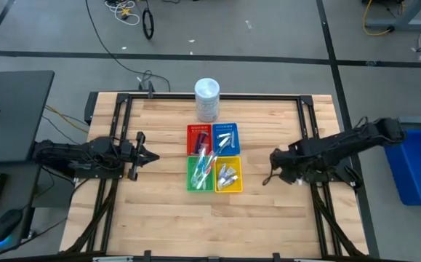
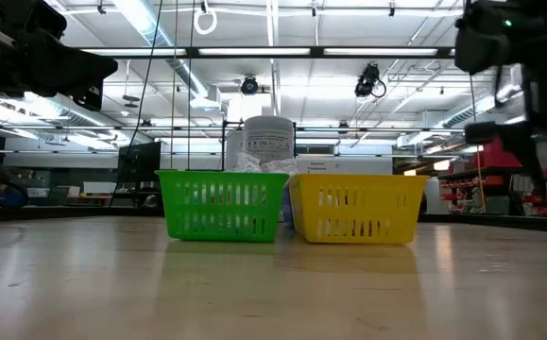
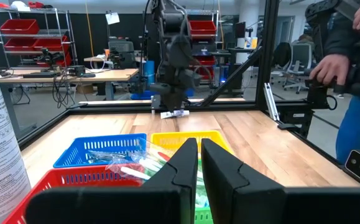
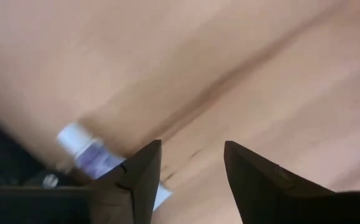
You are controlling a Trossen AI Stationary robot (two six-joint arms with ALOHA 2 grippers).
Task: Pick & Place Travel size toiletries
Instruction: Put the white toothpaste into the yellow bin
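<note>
Wooden worktop carries four small trays in a block at its middle: red, blue, green and yellow, each holding toiletries. We note a tall white tub just behind them. Well to the right of the trays, our right pincer hangs low, fingers apart, with a small white squeeze tube lying on the wood just beside one finger. Left of the trays, our left pincer waits, fingers together.

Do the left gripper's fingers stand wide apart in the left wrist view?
No, the left gripper has its two dark fingers nearly together, with only a thin slit between them and nothing held.
</note>
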